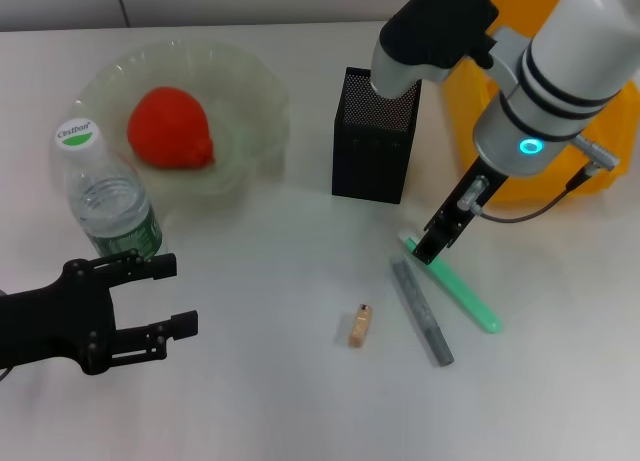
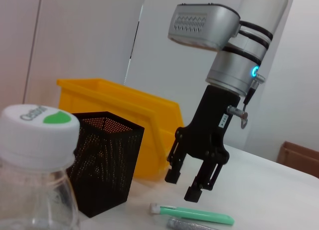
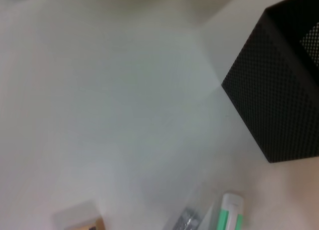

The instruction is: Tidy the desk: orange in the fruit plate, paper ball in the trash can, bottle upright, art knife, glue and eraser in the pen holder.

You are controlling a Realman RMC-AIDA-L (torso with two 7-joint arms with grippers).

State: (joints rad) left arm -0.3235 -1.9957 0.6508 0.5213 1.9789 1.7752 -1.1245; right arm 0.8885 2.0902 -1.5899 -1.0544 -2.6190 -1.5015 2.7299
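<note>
Right gripper: hanging over the worktop, jaws nearly fully open, holding nothing; seen from the left wrist at.
Art knife: green, flat on the worktop, its near end directly under the right jaws, not yet touched; also at and.
Glue: grey stick, lying just beside the knife, a little off to one side of the right jaws.
Eraser: lying flat, near the grey stick, farther from the right jaws than the knife.
Pen holder: upright, behind the right jaws, well clear of them; also at and.
Trash can: beyond the right arm, beside the holder.
Left gripper: low over the worktop, jaws wide apart, empty.
Bottle: upright, just beyond the left jaws, not between them; cap close in the left wrist view.
Orange: in the plate, beyond the bottle from the left jaws.
Plate: on the worktop, well apart from both jaws.
Paper ball: cannot tell where.
</note>
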